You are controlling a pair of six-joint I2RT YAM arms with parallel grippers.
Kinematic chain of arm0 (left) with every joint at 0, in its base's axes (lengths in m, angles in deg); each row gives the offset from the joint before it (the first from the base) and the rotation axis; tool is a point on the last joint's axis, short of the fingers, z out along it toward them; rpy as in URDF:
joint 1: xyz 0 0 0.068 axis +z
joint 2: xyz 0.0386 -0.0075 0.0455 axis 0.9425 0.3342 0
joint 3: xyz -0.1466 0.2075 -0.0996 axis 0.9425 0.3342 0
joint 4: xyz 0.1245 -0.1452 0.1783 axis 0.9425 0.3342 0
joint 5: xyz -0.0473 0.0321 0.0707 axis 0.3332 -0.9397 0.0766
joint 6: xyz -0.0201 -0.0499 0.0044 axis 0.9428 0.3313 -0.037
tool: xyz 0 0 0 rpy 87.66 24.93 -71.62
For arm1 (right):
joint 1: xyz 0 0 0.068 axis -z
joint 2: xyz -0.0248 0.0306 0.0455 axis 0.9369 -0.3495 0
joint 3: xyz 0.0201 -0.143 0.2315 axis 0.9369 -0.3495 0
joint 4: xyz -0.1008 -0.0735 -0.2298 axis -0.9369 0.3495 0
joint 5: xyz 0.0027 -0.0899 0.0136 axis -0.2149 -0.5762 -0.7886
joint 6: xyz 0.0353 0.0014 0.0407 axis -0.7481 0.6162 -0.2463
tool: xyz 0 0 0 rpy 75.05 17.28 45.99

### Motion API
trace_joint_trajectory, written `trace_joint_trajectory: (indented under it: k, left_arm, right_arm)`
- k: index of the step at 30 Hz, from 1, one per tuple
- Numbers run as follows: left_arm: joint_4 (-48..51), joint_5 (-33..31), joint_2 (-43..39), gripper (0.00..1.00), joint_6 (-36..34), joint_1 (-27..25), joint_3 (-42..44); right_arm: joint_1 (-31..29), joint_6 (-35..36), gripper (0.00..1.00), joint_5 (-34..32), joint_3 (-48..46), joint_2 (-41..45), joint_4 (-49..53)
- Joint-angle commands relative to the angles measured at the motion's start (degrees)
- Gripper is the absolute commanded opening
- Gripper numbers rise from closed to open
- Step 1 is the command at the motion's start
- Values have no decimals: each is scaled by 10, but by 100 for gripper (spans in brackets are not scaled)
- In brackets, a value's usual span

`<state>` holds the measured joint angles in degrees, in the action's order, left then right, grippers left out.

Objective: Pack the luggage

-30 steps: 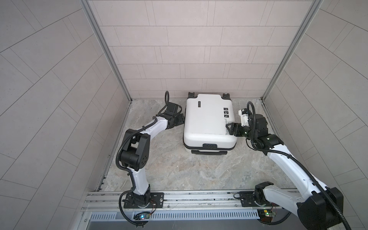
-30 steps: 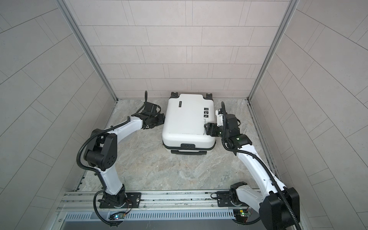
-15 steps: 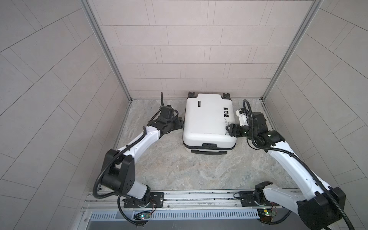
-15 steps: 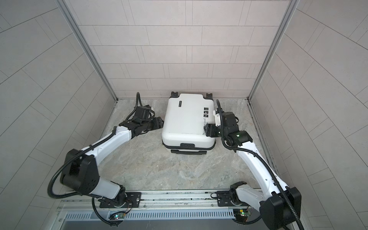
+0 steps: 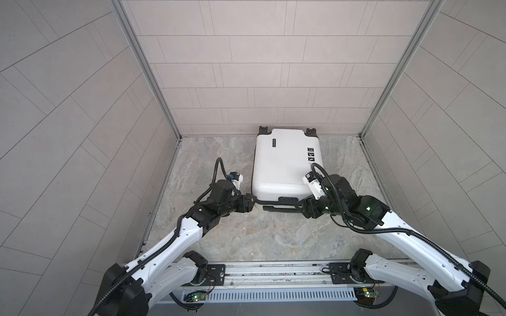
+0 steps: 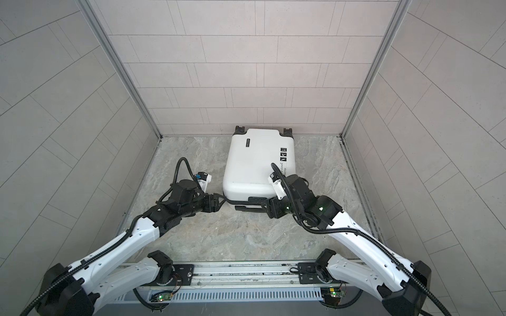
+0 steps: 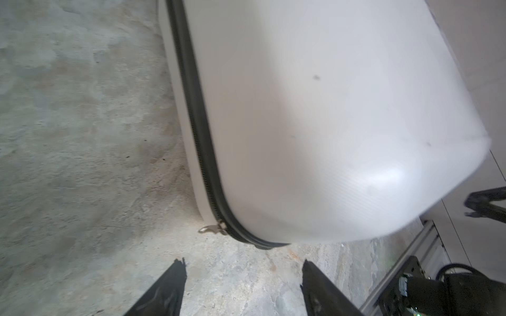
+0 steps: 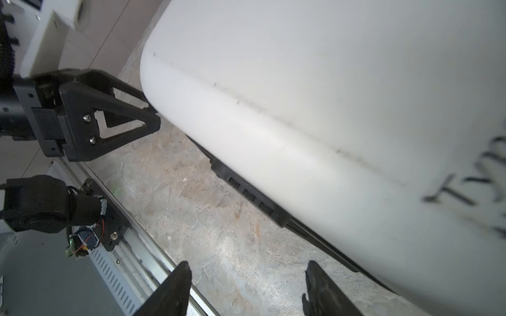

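Observation:
The luggage (image 5: 284, 161) (image 6: 257, 164) lies flat and closed at the back of the floor, white shell up, wheels toward the back wall. Its black handle (image 5: 279, 208) sticks out at the near end. In both top views my left gripper (image 5: 253, 202) (image 6: 220, 202) sits at the near left corner and my right gripper (image 5: 298, 206) (image 6: 264, 203) at the near right corner. In the left wrist view my left gripper (image 7: 243, 264) is open over bare floor, just short of the zipper pull (image 7: 210, 228). My right gripper (image 8: 247, 264) is open too, beside the shell (image 8: 328, 82).
Tiled walls close in the left, right and back sides. A metal rail (image 5: 273, 270) with both arm bases runs along the front edge. Bare stone floor (image 5: 260, 235) lies between the rail and the luggage's near end.
Both grippers have drawn back from the luggage's left and right sides to its near end. The left arm has swung outward and stretched. The luggage has stayed where it was.

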<state>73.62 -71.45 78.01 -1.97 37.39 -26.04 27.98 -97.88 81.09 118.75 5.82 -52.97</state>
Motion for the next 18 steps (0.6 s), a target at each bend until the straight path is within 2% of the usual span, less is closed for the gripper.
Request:
trace_joint_trajectory:
  k: [1, 6, 13, 18]
  left_arm:
    - [-47, -13, 11, 74, -31, -21, 6]
    - [-51, -36, 63, 74, -48, -23, -21]
    - [-57, -31, 130, 74, -77, -28, -81]
    - [-51, -31, 167, 74, -103, -41, -118]
  right_arm:
    - [-14, -30, 66, -30, -13, -18, -26]
    - [-6, -52, 62, -125, -6, -53, -28]
    - [64, -57, 62, -122, -4, -73, -74]
    - [130, -55, 62, -80, 2, -97, -90]
